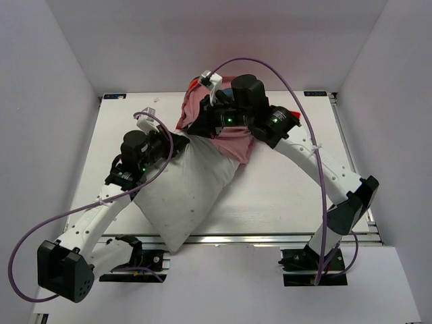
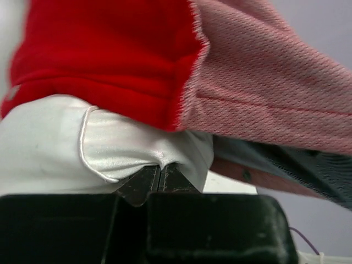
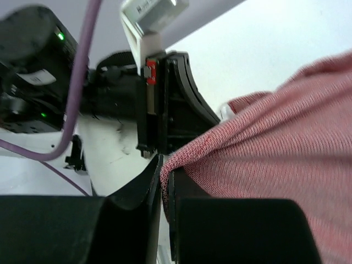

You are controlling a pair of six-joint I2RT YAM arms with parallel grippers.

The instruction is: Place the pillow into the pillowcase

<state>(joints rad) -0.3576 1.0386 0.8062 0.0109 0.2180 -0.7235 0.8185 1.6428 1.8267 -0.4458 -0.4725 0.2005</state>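
Observation:
The white pillow hangs slantwise over the table, one corner over the near edge, its far end under the pillowcase. The pillowcase shows its faded pink side, bunched at the far middle. My left gripper is shut on a fold of the pillow at its far end, right below the red and pink cloth. My right gripper is shut on the edge of the pillowcase and holds it lifted over the pillow's end, close to the left gripper.
The white table has a metal rail along its near edge. White walls enclose the sides and back. Purple cables loop over both arms. The left arm's body sits right in front of the right gripper.

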